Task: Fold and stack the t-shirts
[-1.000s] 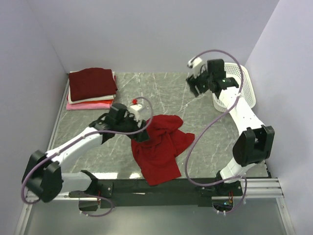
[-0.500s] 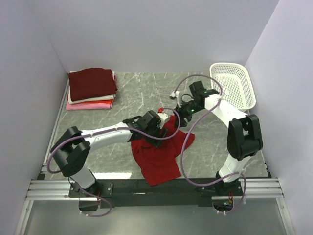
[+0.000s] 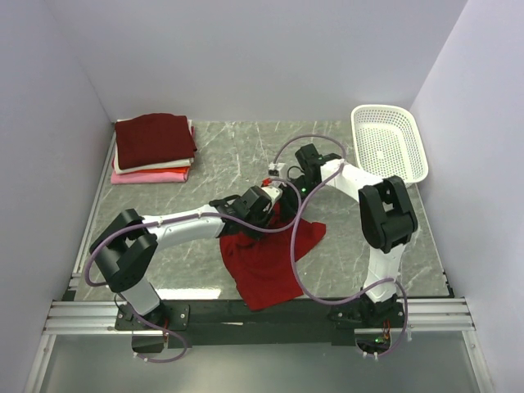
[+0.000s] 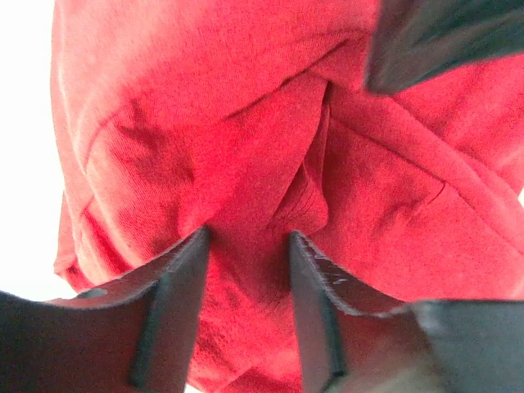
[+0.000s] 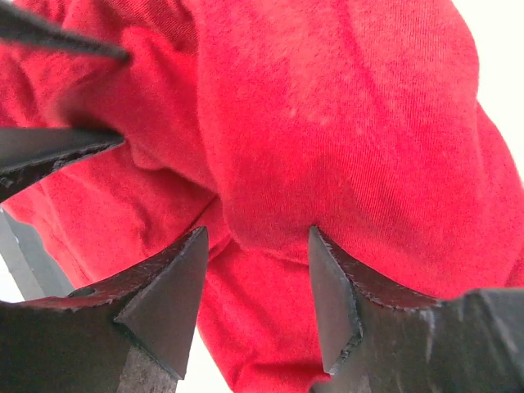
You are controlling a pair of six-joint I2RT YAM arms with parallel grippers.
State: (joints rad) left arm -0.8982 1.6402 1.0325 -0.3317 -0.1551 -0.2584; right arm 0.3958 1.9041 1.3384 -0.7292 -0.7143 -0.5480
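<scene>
Both arms have just converged on the crumpled bright red cloth t-shirt, four o'clock of the folded maroon-topped stack; left gripper and right gripper narrowing, jaws still apart astride folds, lift apparently imminent.

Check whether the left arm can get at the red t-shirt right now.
Probably yes. The left pincer is down on the red t-shirt, a fold of cloth between its fingers, nothing in the way. The right pincer crowds the same bunch.
</scene>
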